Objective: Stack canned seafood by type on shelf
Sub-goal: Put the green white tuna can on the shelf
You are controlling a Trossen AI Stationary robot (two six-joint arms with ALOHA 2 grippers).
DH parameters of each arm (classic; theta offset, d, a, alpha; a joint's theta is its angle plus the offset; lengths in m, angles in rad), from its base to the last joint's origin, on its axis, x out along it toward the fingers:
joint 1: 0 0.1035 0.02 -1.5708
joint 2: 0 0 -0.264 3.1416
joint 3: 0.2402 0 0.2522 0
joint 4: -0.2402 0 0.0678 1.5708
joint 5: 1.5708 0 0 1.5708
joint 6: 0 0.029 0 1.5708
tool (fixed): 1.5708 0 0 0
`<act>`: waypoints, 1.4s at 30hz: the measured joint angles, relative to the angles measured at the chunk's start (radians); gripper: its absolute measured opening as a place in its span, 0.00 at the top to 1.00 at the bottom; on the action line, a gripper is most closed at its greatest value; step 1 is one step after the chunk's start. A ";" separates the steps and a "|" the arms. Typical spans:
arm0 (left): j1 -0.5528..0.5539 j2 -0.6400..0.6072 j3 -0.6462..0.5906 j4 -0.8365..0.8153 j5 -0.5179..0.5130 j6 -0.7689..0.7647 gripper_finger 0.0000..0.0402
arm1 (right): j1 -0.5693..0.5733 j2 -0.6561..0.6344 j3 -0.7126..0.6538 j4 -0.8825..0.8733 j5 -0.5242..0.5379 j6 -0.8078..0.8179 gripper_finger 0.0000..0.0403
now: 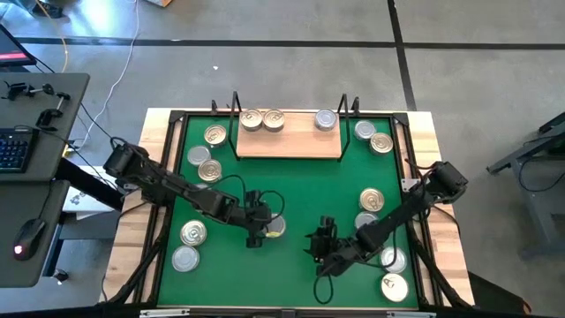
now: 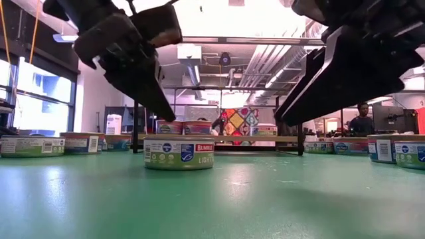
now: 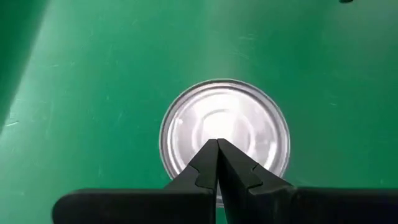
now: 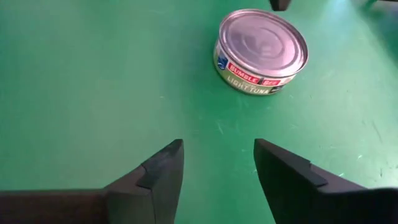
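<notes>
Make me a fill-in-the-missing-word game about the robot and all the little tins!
1. The wooden shelf has ____ tins standing on it.
2. The mat under the tins is coloured ____.
3. The left gripper hovers over a silver-lidded tin with its fingers ____.
4. The right gripper has its fingers ____, with nothing between them.

Missing words: three; green; shut; open

Green mat (image 1: 291,190) carries scattered tins (image 1: 193,233) and wooden shelf (image 1: 289,144).
</notes>
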 joint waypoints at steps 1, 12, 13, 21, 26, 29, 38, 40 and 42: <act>0.001 0.000 0.000 -0.001 0.001 0.000 1.00 | -0.001 0.000 0.000 0.001 0.000 -0.005 0.53; -0.003 -0.002 -0.165 0.191 0.018 -0.132 1.00 | 0.000 0.000 0.000 0.002 0.000 -0.019 0.53; -0.006 -0.002 -0.175 0.209 0.017 -0.133 1.00 | -0.001 0.000 0.000 0.003 0.000 -0.025 0.53; -0.030 -0.002 -0.266 0.344 0.005 -0.168 1.00 | -0.007 0.000 0.000 0.020 -0.005 -0.080 0.53; -0.050 -0.002 -0.310 0.412 -0.001 -0.206 1.00 | -0.007 0.000 0.000 0.029 -0.005 -0.090 0.53; -0.071 -0.002 -0.316 0.416 -0.023 -0.215 1.00 | -0.007 0.000 0.000 0.034 -0.008 -0.091 0.53; -0.109 -0.001 -0.378 0.521 -0.073 -0.253 1.00 | -0.010 0.000 0.000 0.047 -0.008 -0.107 0.53; -0.110 -0.003 -0.386 0.547 -0.079 -0.246 1.00 | -0.013 0.000 0.000 0.047 -0.008 -0.117 0.53; -0.110 -0.018 -0.388 0.563 -0.074 -0.229 1.00 | -0.018 0.000 0.000 0.051 -0.008 -0.128 0.53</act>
